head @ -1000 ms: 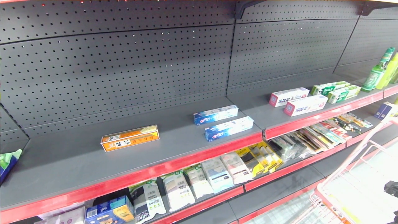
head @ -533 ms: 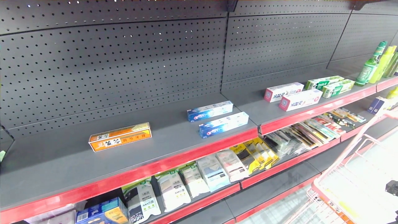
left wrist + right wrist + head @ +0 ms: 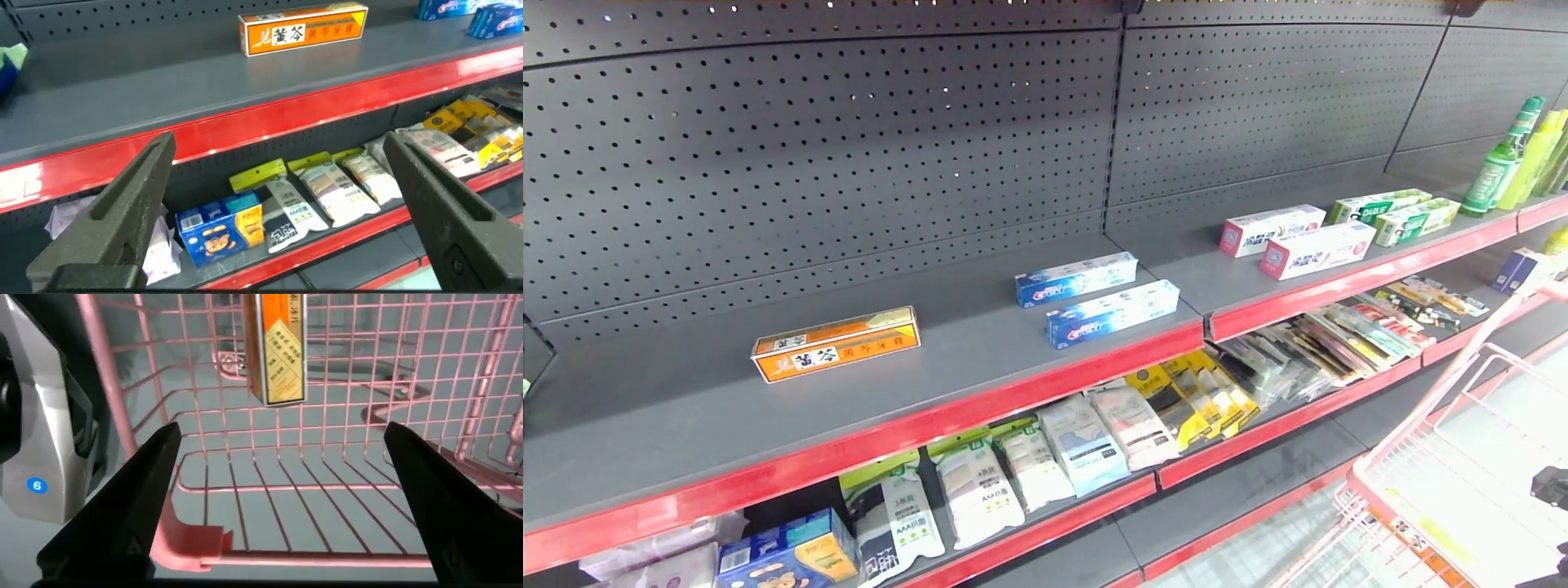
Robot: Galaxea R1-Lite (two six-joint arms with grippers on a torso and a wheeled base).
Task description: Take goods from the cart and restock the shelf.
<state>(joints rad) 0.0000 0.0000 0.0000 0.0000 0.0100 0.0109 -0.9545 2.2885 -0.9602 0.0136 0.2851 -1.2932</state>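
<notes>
An orange toothpaste box [image 3: 836,344] lies alone on the left of the grey top shelf [image 3: 686,408]. It also appears as the orange toothpaste box [image 3: 302,29] in the left wrist view. My left gripper [image 3: 278,237] is open and holds nothing, in front of the shelf's red edge [image 3: 245,114], lower than the box. A second orange box [image 3: 276,347] leans upright inside the pink wire cart [image 3: 327,498]. My right gripper [image 3: 278,514] hangs open over the cart's basket, short of that box. In the head view the cart [image 3: 1462,465] stands at the lower right.
Two blue boxes [image 3: 1094,296], two white-pink boxes [image 3: 1294,241] and green boxes [image 3: 1396,214] lie further right on the top shelf, with green bottles [image 3: 1499,163] at the end. Bagged and carded goods [image 3: 1054,457] fill the lower shelf. Bare shelf surrounds the orange box.
The whole head view has shifted a little, so the camera moved. The goods on the shelf keep their places relative to each other.
</notes>
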